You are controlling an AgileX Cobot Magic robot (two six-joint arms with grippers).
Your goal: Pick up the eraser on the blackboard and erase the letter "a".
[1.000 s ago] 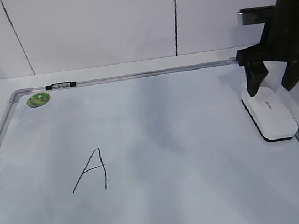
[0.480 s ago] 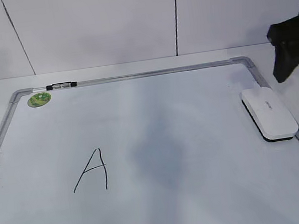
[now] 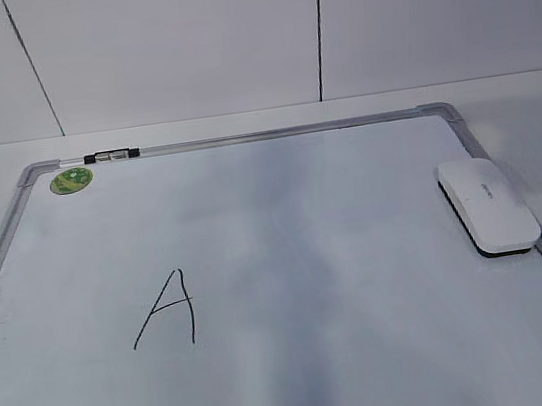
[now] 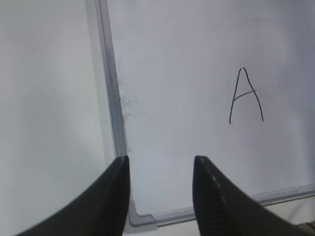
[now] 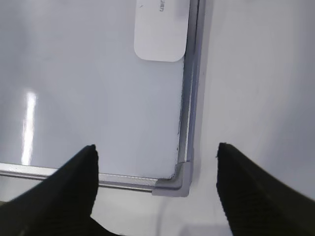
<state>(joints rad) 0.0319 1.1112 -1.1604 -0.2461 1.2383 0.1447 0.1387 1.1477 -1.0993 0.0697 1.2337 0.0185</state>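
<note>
The white eraser (image 3: pixel 488 205) lies flat on the blackboard (image 3: pixel 242 138) by its right frame; its end also shows in the right wrist view (image 5: pixel 161 34). No lowercase "a" shows on the board; only a tall capital "A" (image 3: pixel 163 311) is written at the left, also seen in the left wrist view (image 4: pixel 245 96). Neither gripper shows in the exterior view. My right gripper (image 5: pixel 156 147) is open and empty, high above the board's near right corner (image 5: pixel 172 184). My left gripper (image 4: pixel 160 162) is open and empty above the board's near left corner (image 4: pixel 140 216).
A small black-and-clear marker (image 3: pixel 110 156) lies on the far frame beside a round green sticker (image 3: pixel 71 180). White table surrounds the board, with a white panelled wall (image 3: pixel 178 44) behind.
My right gripper stood open over the eraser, then lifted up and right and left the exterior view. The eraser stayed in place. The left arm at the left edge has also gone from view.
</note>
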